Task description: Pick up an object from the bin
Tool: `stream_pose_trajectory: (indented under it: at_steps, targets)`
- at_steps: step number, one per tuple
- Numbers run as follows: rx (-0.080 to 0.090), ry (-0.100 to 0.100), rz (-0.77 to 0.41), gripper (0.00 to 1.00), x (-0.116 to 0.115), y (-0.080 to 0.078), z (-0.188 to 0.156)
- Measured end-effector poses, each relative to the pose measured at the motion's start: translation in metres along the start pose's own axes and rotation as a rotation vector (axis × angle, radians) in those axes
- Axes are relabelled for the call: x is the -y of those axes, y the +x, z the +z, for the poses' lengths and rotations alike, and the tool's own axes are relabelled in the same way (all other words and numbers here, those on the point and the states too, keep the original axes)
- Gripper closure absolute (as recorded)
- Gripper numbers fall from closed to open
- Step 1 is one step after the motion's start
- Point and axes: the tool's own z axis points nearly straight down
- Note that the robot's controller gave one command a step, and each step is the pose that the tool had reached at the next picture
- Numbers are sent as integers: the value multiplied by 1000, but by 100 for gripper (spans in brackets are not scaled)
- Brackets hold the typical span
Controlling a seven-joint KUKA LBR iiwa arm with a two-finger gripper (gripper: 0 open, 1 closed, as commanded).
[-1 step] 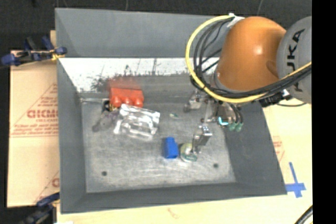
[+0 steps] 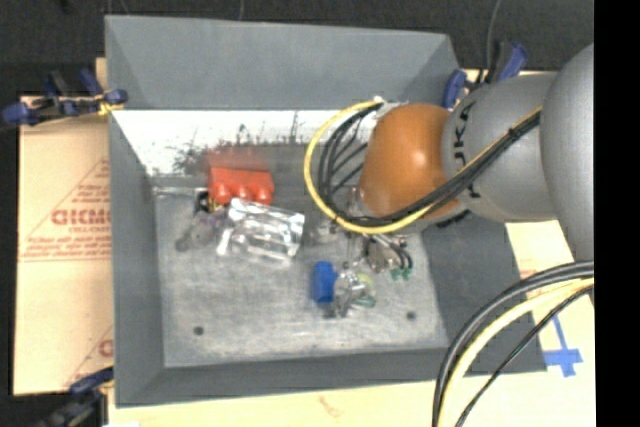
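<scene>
My gripper point(image 2: 354, 283) hangs low over the bin's floor, right of centre, under the arm's orange dome. A small blue block point(image 2: 323, 282) lies on the floor right beside it, on its left, touching or nearly touching it. Whether the block is inside the grip I cannot tell. A crumpled clear plastic piece point(image 2: 261, 232) lies further left, near the middle of the bin.
An orange-red block point(image 2: 240, 183) sits against the back wall, left of centre. A small clear and dark item point(image 2: 196, 227) lies at the left, beside the clear plastic. The arm and its yellow and black cables cover the bin's right back part.
</scene>
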Motion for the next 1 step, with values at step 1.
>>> stream_pose_trajectory:
  at_steps: [1]
  targets:
    - [3,0,2,100,0,-1,-4]
